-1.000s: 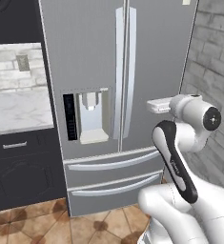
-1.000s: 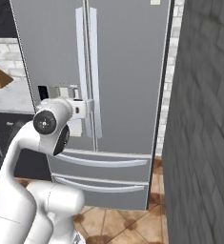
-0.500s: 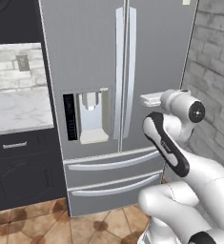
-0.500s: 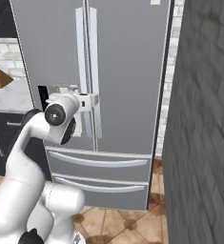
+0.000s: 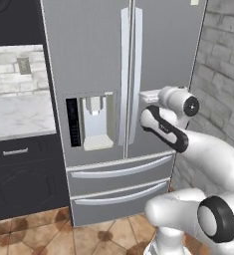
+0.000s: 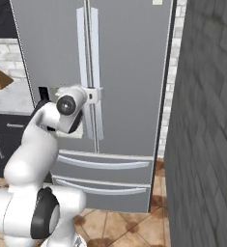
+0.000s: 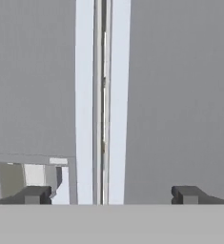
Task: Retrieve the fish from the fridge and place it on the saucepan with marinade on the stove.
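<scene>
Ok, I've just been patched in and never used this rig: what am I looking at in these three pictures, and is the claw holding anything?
The white jointed machine is a robot arm on a base that can drive. Two pictures come from cameras on that base, behind the arm to its left and right; the third looks along the claw itself. All face the fridge, a tall steel French-door model, doors shut, with a water dispenser and two bottom drawers. The claw is open and holds nothing; in the hand view its two dark fingertips straddle the two long bar handles at the door seam. A marble counter lies left of the fridge.
</scene>
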You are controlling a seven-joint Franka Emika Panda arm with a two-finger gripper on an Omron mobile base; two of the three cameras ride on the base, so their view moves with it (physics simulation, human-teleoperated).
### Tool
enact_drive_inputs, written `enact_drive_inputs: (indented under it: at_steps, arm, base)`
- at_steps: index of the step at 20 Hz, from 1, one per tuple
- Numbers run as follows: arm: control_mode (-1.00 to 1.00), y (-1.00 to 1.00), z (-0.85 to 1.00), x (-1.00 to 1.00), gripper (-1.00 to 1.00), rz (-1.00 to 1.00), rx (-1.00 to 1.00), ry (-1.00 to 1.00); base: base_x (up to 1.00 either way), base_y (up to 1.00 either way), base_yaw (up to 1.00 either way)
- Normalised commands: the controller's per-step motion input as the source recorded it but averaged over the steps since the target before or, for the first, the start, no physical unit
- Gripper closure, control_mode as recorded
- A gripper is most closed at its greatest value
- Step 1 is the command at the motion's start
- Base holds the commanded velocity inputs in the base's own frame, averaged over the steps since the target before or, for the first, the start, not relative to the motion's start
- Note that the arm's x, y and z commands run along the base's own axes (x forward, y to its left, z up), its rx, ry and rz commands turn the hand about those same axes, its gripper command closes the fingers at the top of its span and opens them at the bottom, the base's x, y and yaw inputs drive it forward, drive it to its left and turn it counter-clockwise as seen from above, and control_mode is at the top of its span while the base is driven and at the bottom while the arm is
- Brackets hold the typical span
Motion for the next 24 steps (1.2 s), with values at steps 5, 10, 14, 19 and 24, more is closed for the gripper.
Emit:
enact_drive_inputs:
  at_steps: [5,10,14,19,24]
  arm:
    - [-1.0,0.0,-0.11,0.65,-1.0,0.01,0.0,0.0]
    - [-1.0,0.0,-0.1,0.74,-1.0,0.02,0.0,0.0]
    - [-1.0,-0.02,-0.1,0.81,-1.0,0.02,0.0,0.0]
    - [-1.0,-0.08,-0.18,0.87,-1.0,0.05,0.0,0.0]
    - [-1.0,-0.45,-0.15,0.68,-1.0,0.1,0.04,0.0]
  base:
    - [0.0,0.0,0.0]
    - [0.0,0.0,0.0]
    - [0.0,0.0,0.0]
    - [0.0,0.0,0.0]
    - [0.0,0.0,0.0]
